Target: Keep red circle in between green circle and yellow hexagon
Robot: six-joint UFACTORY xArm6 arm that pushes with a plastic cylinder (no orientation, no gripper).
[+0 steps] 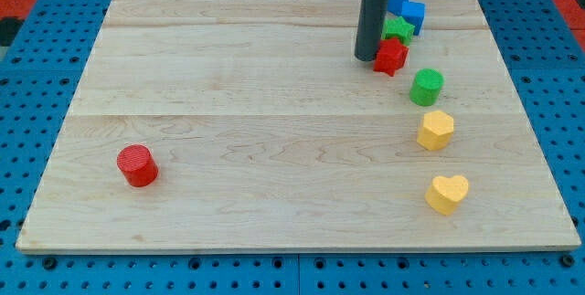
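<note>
The red circle (pixel 137 165) sits alone at the view's lower left of the wooden board. The green circle (pixel 426 87) is at the view's right, and the yellow hexagon (pixel 436 131) lies just below it, nearly touching. My tip (pixel 366 57) stands near the view's top, right of centre, just left of a red star-like block (pixel 390 57). The tip is far from the red circle and up-left of the green circle.
A green star block (pixel 398 29) sits just above the red star-like block. Two blue blocks (pixel 409 10) lie above that near the board's top edge. A yellow heart (pixel 447 193) lies at the view's lower right. The wooden board (pixel 274 112) rests on a blue pegboard.
</note>
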